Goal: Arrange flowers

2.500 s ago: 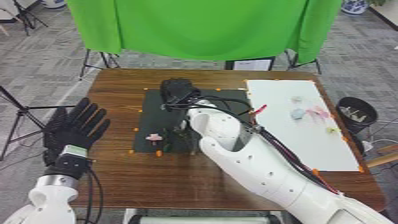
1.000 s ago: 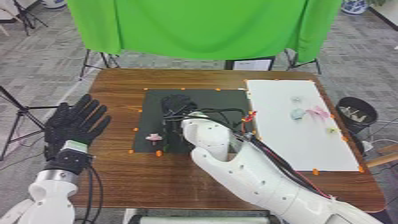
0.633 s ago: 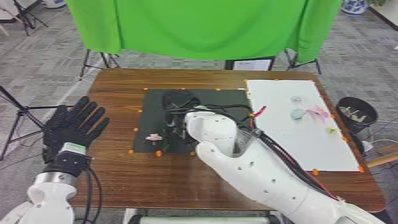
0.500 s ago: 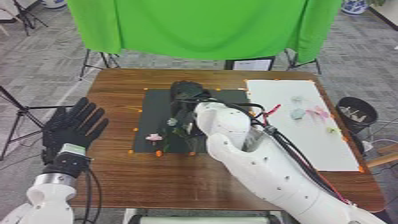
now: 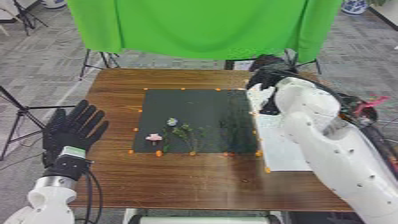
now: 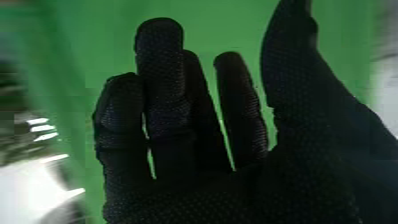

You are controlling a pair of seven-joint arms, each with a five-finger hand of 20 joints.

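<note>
Altogether — one pink flower (image 5: 155, 137), one pale flower (image 5: 172, 121), on one dark mat (image 5: 200, 103)

From my head view: brown wooden table (image 5: 178, 192), visible grain. Dark mat (image 5: 204, 105) flat on it, left of the white sheet (image 5: 286, 157). I can see the sheet only in part. Small orange markers (image 5: 159, 153) sit around the mat and along the sheet's edges.

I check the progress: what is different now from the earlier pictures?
The black-gloved right hand has moved right, from over the black rectangular mat to the far end of the white rectangular sheet. The small pink flower and open left hand stayed in place.
</note>
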